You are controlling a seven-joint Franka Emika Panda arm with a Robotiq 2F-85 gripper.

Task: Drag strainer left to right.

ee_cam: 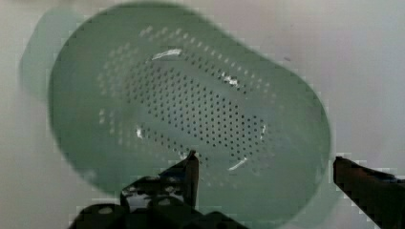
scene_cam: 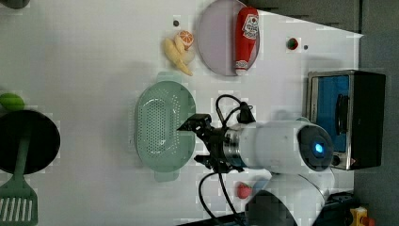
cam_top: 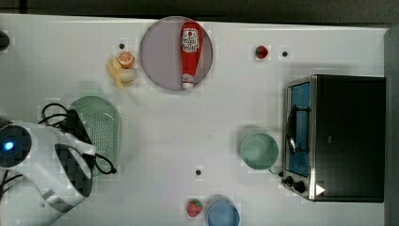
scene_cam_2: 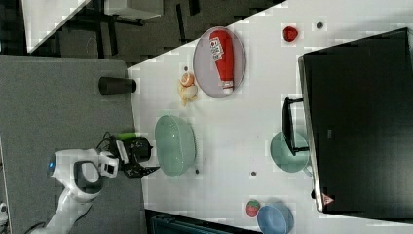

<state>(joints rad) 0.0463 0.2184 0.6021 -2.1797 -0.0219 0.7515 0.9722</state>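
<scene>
The strainer [cam_top: 104, 126] is a pale sage-green oblong colander with rows of small holes, standing on the white table at the top view's left. It also appears as the strainer [scene_cam: 162, 127], the strainer [scene_cam_2: 174, 145] and the strainer [ee_cam: 186, 109]. My gripper [scene_cam: 189, 144] is open and holds nothing. It hovers over the strainer's long side nearest the arm. In the wrist view the gripper [ee_cam: 265, 160] has one fingertip [ee_cam: 192, 160] over the perforated inside and the other beyond the rim. From the right view the gripper [scene_cam_2: 148, 158] sits just beside the strainer.
A mint-green cup [cam_top: 259, 150] stands before a toaster oven [cam_top: 348, 136] at the top view's right. A blue cup [cam_top: 223, 214] and a strawberry [cam_top: 195, 207] sit at the near edge. A plate [cam_top: 160, 54] with a ketchup bottle [cam_top: 190, 47] and toy fruit [cam_top: 122, 67] lie behind the strainer.
</scene>
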